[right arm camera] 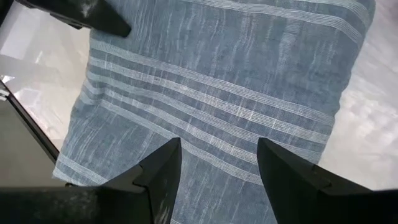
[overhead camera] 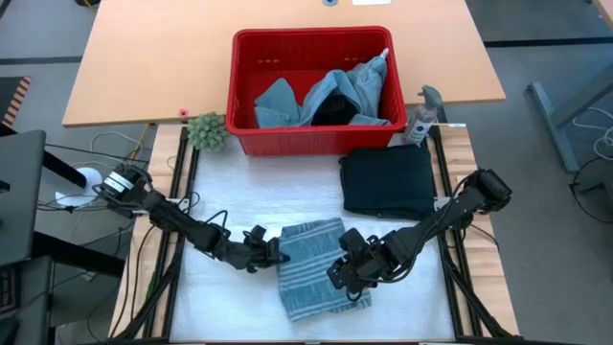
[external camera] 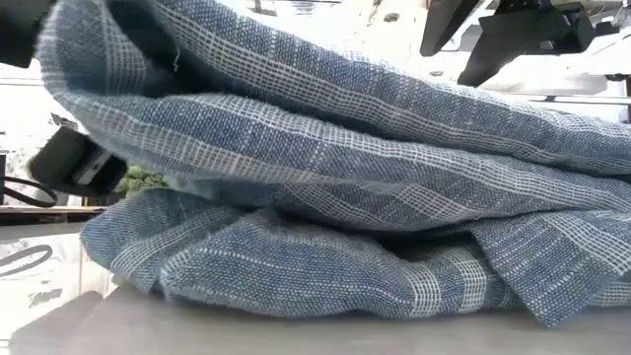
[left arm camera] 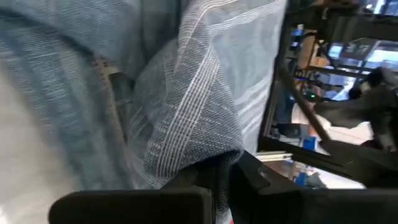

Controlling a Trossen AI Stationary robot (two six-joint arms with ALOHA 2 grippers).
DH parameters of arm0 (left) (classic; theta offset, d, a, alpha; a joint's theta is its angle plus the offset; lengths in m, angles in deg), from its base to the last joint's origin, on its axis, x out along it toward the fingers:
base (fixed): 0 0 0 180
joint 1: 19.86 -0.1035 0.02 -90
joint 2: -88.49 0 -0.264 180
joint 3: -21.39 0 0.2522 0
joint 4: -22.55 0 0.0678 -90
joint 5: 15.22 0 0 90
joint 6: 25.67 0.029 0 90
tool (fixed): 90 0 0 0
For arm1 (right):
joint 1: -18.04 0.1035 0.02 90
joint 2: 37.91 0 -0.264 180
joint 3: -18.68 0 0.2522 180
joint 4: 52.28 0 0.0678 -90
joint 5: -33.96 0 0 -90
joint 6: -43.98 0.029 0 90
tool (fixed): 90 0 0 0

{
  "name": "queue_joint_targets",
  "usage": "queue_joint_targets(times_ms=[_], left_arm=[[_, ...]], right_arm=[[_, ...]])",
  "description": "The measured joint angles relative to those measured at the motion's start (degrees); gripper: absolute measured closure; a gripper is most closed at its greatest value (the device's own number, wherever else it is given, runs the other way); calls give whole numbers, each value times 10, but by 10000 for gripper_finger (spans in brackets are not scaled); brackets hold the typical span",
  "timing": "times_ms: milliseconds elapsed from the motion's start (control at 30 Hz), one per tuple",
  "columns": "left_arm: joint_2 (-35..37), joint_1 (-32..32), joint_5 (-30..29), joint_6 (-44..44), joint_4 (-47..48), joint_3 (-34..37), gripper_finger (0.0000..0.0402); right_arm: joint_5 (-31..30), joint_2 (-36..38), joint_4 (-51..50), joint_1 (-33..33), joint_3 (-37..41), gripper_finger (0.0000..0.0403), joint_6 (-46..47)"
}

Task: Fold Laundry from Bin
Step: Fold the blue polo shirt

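Two end effectors (maybe touching) at striped cloth

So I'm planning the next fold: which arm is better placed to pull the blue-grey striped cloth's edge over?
Left, probably. The left gripper is shut on the blue-grey striped cloth at its edge, while the right gripper hangs open over the cloth, holding nothing.

overhead camera is looking straight down on the table. low camera is sitting right against the striped cloth. both wrist cameras are hovering close over it too.
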Motion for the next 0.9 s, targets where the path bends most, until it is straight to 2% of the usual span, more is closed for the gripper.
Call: queue_joint_targets(times_ms=[167,367,533,767,900], left_arm=[[0,-19,9,16,-14,-12,400],[0,-57,51,96,-13,-59,401],[0,-89,86,145,46,-89,401],[-4,-121,111,236,43,-146,401],[-5,-129,114,272,134,-168,401]], right_arm=[[0,0,0,3,0,168,18],[-1,0,-20,7,0,168,41],[-1,0,-46,13,0,168,66],[-5,0,-66,25,0,168,91],[-5,0,-78,25,0,168,94]])
